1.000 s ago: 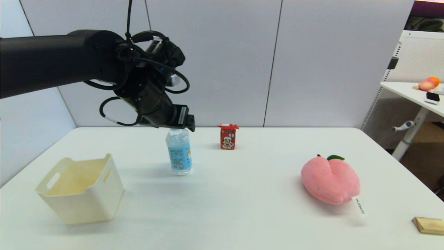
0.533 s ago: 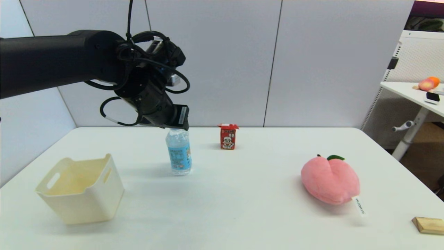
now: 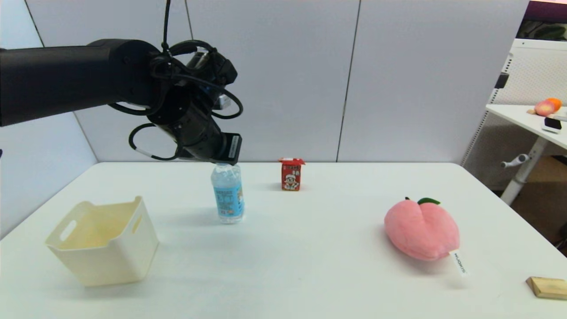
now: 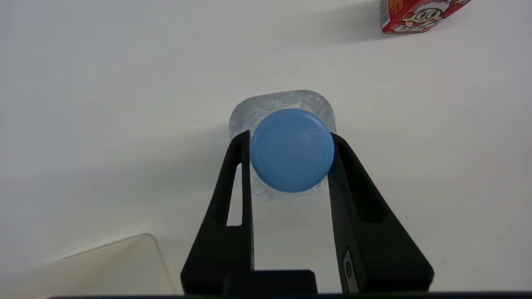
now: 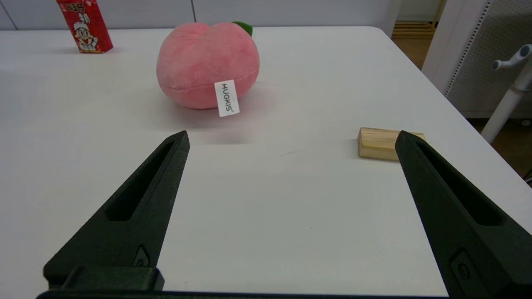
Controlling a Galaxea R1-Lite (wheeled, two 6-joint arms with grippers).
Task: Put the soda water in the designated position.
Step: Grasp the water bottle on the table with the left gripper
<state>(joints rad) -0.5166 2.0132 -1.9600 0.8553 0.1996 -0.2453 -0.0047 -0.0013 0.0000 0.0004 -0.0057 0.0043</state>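
Overhead, the left gripper point(image 4: 291, 143) had its two long, matte black fingers point(image 4: 232, 178) clamped on either side of the round, ridged blue cap point(image 4: 291, 149) of the soda water point(image 3: 227, 192) — a single small clear plastic bottle with rounded-square shoulders and a blue-and-white label, standing upright on the smooth white table point(image 3: 310, 248). The left arm reached in from the robot's left, its thick black forearm roughly level above the table and the wrist, wrapped in looping cables, angled down onto the bottle's top. Just beyond the bottle to the robot's right stood one small red drink carton point(image 3: 291, 174), apart from it. One cream plastic bin point(image 3: 102, 241) with cut-out handles sat nearer on the left, tilted slightly. Well apart on the right lay one soft pink plush peach point(image 3: 421, 229) with a green leaf and a white tag, and one pale wooden block point(image 5: 384, 143) at the table's near right edge. The right gripper point(image 5: 291, 143) hung low over bare tabletop near the block — fingers spread wide, holding nothing.
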